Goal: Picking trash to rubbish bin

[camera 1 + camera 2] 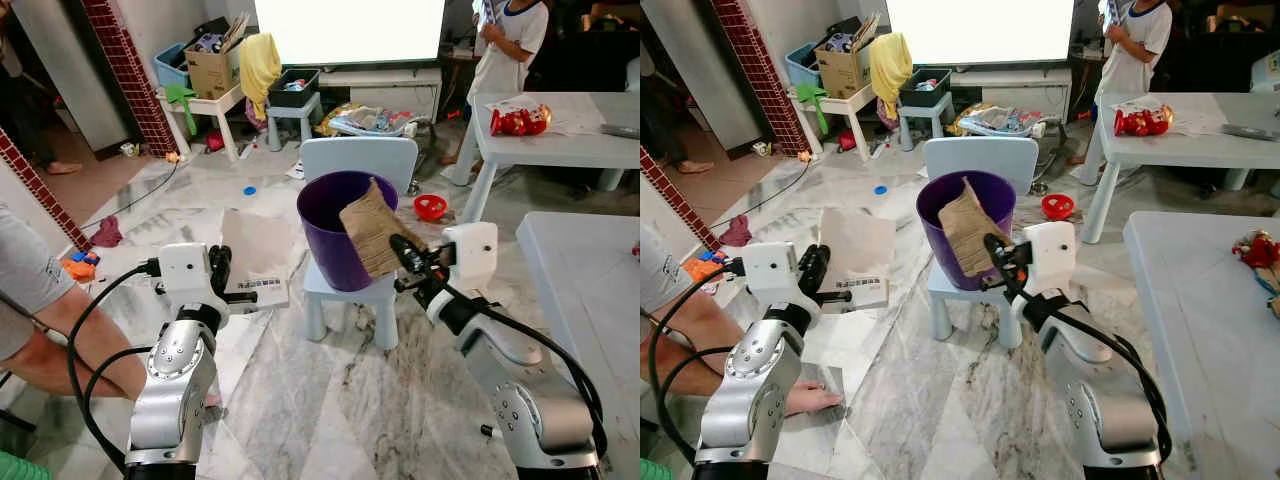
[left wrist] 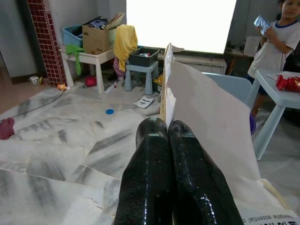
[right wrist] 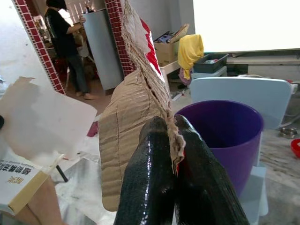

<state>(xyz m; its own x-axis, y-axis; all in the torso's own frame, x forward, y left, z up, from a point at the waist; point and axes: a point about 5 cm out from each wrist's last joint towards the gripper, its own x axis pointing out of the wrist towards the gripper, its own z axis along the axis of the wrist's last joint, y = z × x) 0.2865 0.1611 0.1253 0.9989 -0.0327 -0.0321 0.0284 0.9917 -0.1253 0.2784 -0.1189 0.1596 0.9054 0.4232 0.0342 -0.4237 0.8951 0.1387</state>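
A purple bin [image 1: 325,232] stands on a small pale blue chair [image 1: 358,160] in the middle of the room. My right gripper [image 1: 405,252] is shut on a piece of brown corrugated cardboard [image 1: 370,228], held upright against the bin's near right rim. The right wrist view shows the black fingers [image 3: 150,159] pinching that cardboard [image 3: 124,140] beside the bin [image 3: 229,131]. My left gripper [image 1: 222,275] is shut on a flat pale cardboard sheet [image 1: 255,252] with a printed label, held left of the chair. That sheet [image 2: 211,126] stands edge-on above the closed fingers [image 2: 187,164].
A person's leg [image 1: 60,340] reaches in at the left, its foot [image 1: 810,400] on the marble floor. White tables [image 1: 565,148] stand to the right, one with a red toy [image 1: 518,120]. A child [image 1: 510,40] stands at the back. Boxes and stools clutter the far wall.
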